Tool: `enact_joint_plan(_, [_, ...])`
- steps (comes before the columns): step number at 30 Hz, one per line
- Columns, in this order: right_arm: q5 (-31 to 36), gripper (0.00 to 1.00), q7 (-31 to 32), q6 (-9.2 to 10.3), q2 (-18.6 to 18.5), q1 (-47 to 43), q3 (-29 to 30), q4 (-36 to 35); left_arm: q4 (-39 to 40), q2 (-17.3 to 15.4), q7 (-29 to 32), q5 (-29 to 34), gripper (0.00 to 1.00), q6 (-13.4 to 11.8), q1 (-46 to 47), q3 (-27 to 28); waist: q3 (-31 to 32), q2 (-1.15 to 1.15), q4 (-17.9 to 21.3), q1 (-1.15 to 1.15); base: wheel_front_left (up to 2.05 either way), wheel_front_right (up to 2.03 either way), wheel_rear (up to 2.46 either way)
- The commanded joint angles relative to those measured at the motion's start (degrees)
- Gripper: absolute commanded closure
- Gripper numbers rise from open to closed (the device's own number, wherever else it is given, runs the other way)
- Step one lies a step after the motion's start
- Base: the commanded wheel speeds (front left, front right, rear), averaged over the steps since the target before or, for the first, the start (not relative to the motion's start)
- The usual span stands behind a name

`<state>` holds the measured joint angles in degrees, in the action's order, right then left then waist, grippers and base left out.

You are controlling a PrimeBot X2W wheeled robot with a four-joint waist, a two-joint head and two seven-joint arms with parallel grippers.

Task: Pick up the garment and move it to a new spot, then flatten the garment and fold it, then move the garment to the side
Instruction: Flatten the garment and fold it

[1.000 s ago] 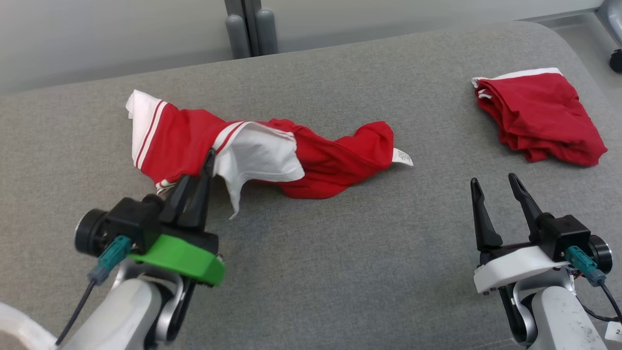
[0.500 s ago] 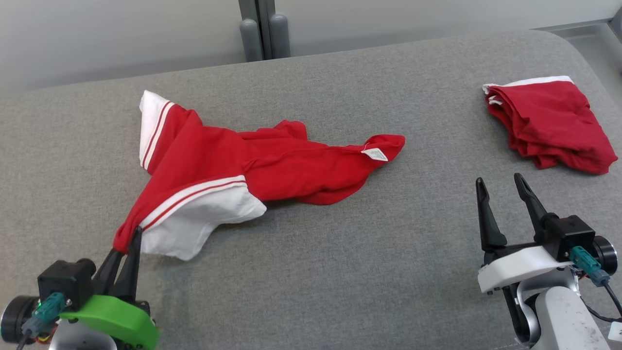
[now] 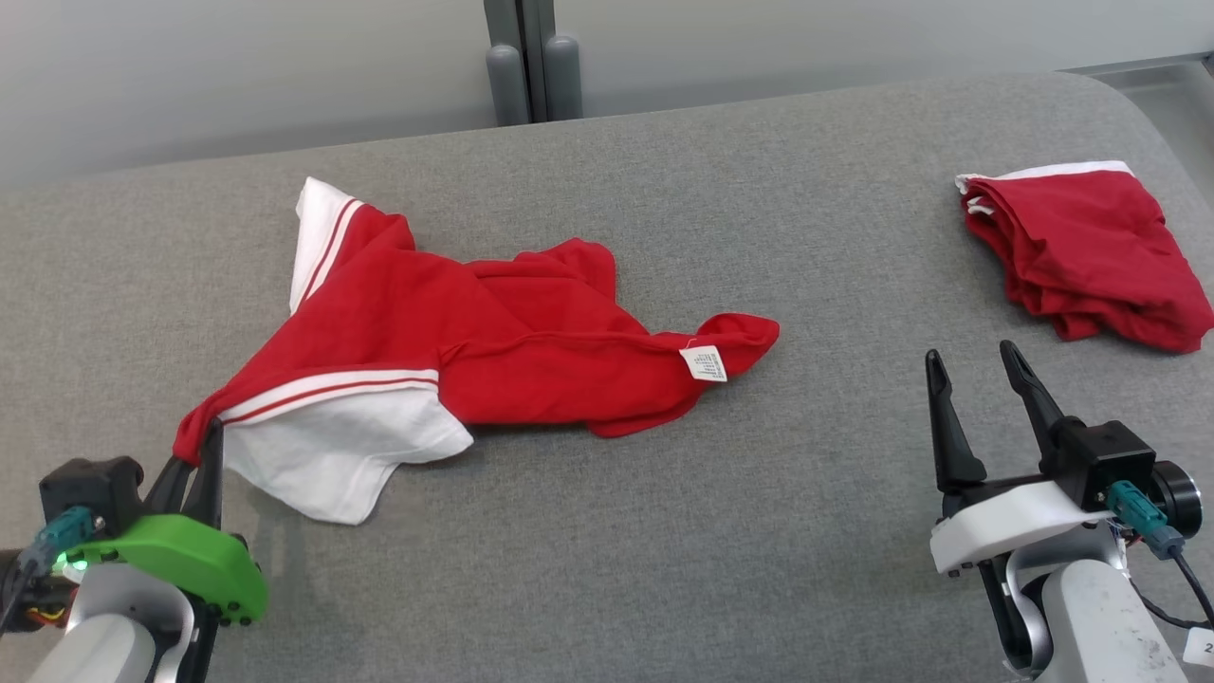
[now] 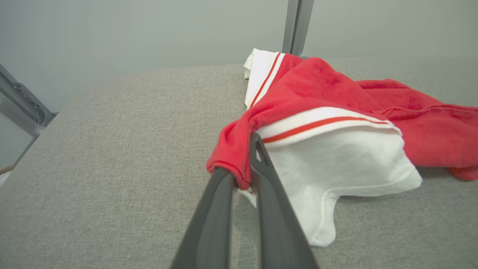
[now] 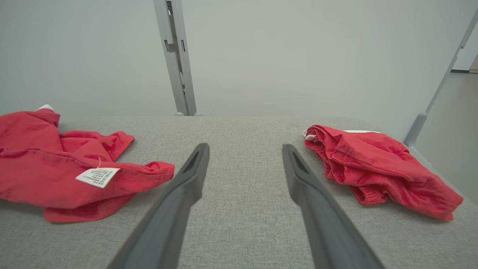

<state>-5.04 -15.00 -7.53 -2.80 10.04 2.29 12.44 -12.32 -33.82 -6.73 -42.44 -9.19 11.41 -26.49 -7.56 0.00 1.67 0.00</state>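
Moved since a second ago: left gripper, drawn back to the near left with the garment in tow. The cloth is still strung out, as it lay before. The camera has shifted a little too.

1. Near left: left gripper, clenched on a red hem corner of the garment, just beside the white sleeve.
2. Near right: right gripper, fingers spread wide, holding nothing, over bare table.
3. Centre-left: garment, red with white striped sleeves, lying on the table. Its long axis runs left to right, from the pinched corner to the end bearing a white label. That free end points toward the right gripper, the nearer arm to it, with bare table between them.
4. Far right: second red garment, folded, beyond the right gripper and well apart from the first.
5. Far centre: grey post behind the table.

Judgement: relocation is under way. Flattening probably needs the right gripper on the label end.
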Motion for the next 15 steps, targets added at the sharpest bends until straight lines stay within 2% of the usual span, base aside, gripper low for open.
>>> enact_joint_plan(1, [0.04,0.00,-0.26,0.09,-0.20,0.32,-0.10,0.15,-1.96,0.64,-0.65,0.34,1.00,0.78,2.36,-0.14,-0.10,0.00,-0.12,0.00,0.00,0.00,0.00])
enact_joint_plan(8, [0.04,0.00,-0.26,0.09,-0.20,1.40,-1.12,-0.11,-14.72,5.20,-4.86,2.27,1.00,4.82,11.44,-1.81,-1.95,0.00,0.41,0.00,0.00,0.00,0.00])
enact_joint_plan(15, [0.32,0.00,-0.26,0.09,-0.19,2.66,-1.51,-0.27,-23.98,9.74,-8.21,5.29,1.00,7.32,17.79,-1.53,-4.31,0.00,1.07,0.00,0.00,0.00,0.00])
